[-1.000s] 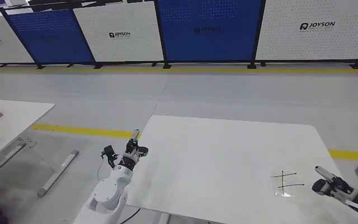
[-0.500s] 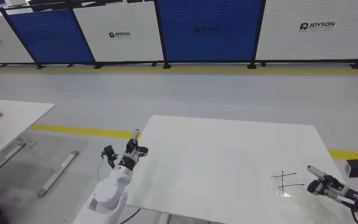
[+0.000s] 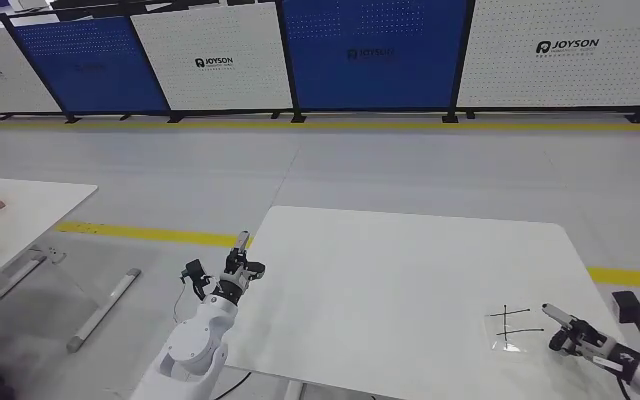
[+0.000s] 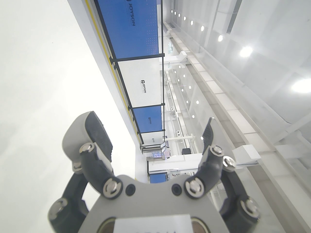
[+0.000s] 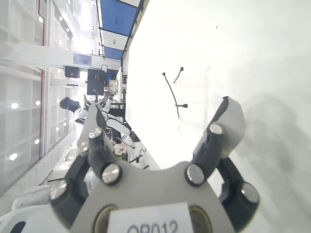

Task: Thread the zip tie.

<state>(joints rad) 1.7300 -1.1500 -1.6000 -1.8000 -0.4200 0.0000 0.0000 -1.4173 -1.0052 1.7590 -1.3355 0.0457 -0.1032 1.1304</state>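
Thin black zip ties (image 3: 512, 324) lie crossed on the white table (image 3: 400, 280), near its front right corner. In the right wrist view the zip ties (image 5: 171, 90) lie just ahead of my right gripper (image 5: 161, 110), which is open and holds nothing. Seen from above, my right gripper (image 3: 550, 313) hovers close to the right of the ties, apart from them. At the table's left edge, far from the ties, my left gripper (image 3: 241, 242) points away from me. The left gripper (image 4: 150, 122) is open and empty.
Blue and white pegboard panels (image 3: 370, 55) stand far behind the table, past a yellow floor line (image 3: 150, 234). Another white table (image 3: 35, 205) shows at the far left. A grey bar (image 3: 100, 310) lies on the floor beside my left arm.
My right gripper has moved left toward the zip ties. The left arm has stayed still.
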